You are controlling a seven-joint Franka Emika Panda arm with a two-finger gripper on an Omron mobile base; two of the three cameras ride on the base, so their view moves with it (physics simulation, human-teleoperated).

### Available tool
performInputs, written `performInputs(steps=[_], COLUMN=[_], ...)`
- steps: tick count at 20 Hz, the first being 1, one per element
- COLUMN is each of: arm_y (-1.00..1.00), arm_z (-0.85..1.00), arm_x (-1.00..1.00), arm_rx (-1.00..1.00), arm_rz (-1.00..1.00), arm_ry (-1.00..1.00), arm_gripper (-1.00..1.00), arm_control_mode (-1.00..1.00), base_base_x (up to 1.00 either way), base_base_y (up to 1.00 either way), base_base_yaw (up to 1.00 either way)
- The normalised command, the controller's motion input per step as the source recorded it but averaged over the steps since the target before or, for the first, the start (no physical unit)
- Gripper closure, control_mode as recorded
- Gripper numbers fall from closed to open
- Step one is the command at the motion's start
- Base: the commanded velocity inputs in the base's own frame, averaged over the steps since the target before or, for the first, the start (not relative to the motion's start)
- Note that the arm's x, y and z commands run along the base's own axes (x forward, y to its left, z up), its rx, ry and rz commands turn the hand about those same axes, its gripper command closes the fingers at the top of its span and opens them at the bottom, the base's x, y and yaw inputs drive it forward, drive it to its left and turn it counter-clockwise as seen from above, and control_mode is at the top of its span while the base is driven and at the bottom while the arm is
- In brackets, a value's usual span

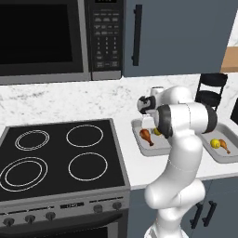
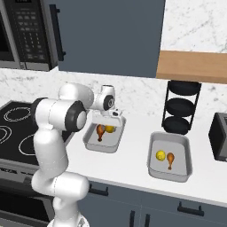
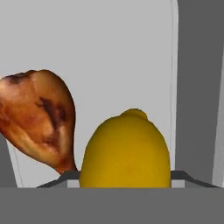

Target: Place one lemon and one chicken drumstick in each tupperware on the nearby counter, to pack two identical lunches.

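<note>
Here the gripper (image 2: 111,120) hangs low in the left tray (image 2: 94,144), its jaws around a lemon (image 3: 126,151), beside a drumstick (image 3: 39,120). The right tray (image 2: 181,169) on the counter (image 2: 128,164) holds another lemon (image 2: 161,155) and another drumstick (image 2: 170,159).

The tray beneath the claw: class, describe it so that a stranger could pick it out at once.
Start at the black stove. On the white counter beside it lies a grey tray holding a drumstick and a lemon. Unlike its twin, it sits under the claw, far from the black rack.
</note>
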Motion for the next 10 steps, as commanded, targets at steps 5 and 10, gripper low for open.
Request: performInputs(steps=[5, 10], arm_y=[-0.08, 0.0], arm_z=[-0.36, -0.68], arm_x=[0.29, 0.12], arm_rx=[0.0, 0.0], arm_rz=[0.0, 0.0], arm_ry=[0.0, 0.0], arm_gripper=[1.0, 1.0], arm_control_mode=[-1.0, -1.0], base_base_x=[0.0, 0.0], base_base_y=[0.0, 0.0], base_base_yaw=[0.0, 0.0])
